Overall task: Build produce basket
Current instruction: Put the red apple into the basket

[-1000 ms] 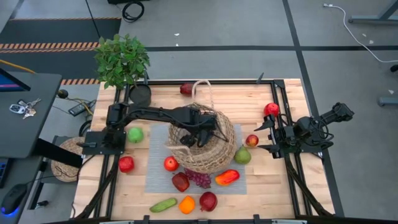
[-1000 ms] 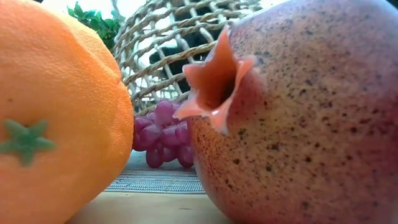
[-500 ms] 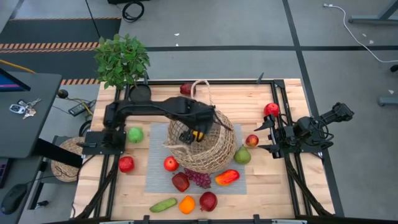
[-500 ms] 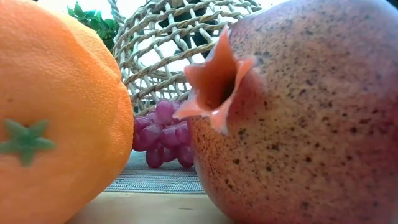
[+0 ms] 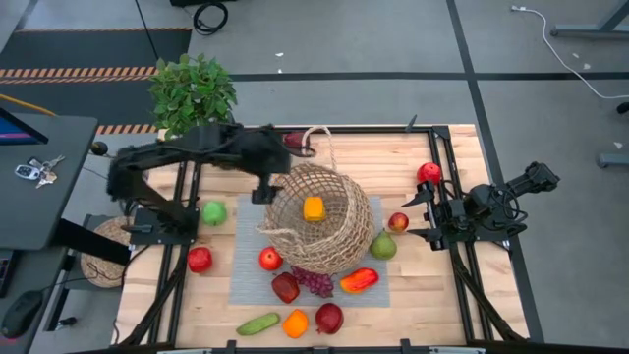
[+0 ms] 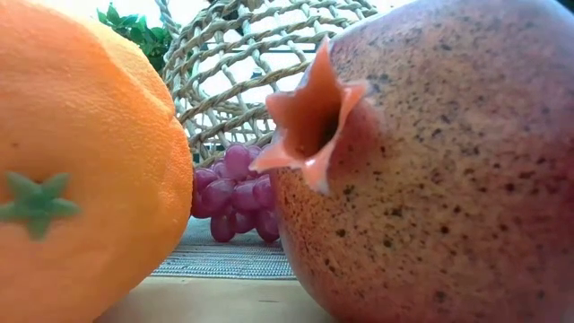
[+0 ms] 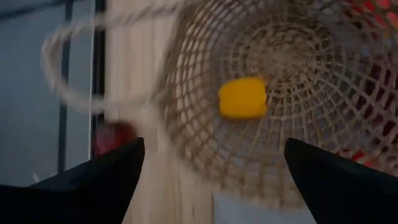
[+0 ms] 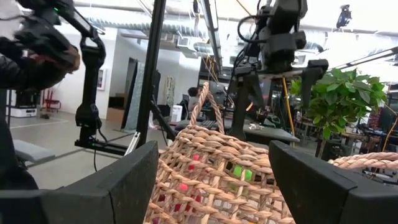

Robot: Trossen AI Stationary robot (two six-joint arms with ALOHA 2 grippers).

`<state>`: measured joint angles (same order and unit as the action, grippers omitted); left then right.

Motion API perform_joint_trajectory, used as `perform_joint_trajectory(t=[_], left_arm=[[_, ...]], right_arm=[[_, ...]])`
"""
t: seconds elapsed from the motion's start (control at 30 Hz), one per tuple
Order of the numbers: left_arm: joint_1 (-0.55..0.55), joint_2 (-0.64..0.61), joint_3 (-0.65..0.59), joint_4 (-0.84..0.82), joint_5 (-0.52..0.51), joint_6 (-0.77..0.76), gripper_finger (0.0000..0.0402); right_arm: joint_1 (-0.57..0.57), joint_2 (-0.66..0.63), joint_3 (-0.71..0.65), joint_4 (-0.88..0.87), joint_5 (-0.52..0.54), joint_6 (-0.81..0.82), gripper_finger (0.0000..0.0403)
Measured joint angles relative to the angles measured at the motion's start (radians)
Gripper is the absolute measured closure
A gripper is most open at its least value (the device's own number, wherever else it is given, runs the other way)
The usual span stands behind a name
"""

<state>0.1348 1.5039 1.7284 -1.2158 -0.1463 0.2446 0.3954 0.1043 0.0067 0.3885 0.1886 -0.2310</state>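
The wicker basket stands on a grey mat mid-table, its looped handle on the far side. A yellow-orange piece of produce lies on its bottom. More produce lies around it: a green apple, red apples, grapes, a pepper, a pear, a cucumber, an orange and a pomegranate. My left gripper hangs open and empty above the basket's far-left rim. My right gripper waits open at the right edge.
A potted plant and a small black pot stand at the far left corner. Black rails run along the table's sides. A dark red fruit lies by the far edge, a red apple near my right arm.
My left gripper has risen out of the basket and drawn back toward the table's far left, rolling as it went. The yellow-orange piece stays on the basket's bottom. The basket has kept its place.
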Motion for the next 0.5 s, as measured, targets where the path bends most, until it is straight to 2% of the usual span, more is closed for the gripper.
perform_joint_trajectory(t=[0.23, 0.5], left_arm=[[0.058, -0.175, -0.235, -0.063, -0.004, -0.215, 0.0008], [0.071, -0.191, -0.265, -0.363, -0.008, -0.485, 0.0008]], right_arm=[[0.000, 0.000, 0.000, 0.000, 0.000, 0.000, 0.0093], [0.000, 0.000, 0.000, 0.000, 0.000, 0.000, 0.0093]])
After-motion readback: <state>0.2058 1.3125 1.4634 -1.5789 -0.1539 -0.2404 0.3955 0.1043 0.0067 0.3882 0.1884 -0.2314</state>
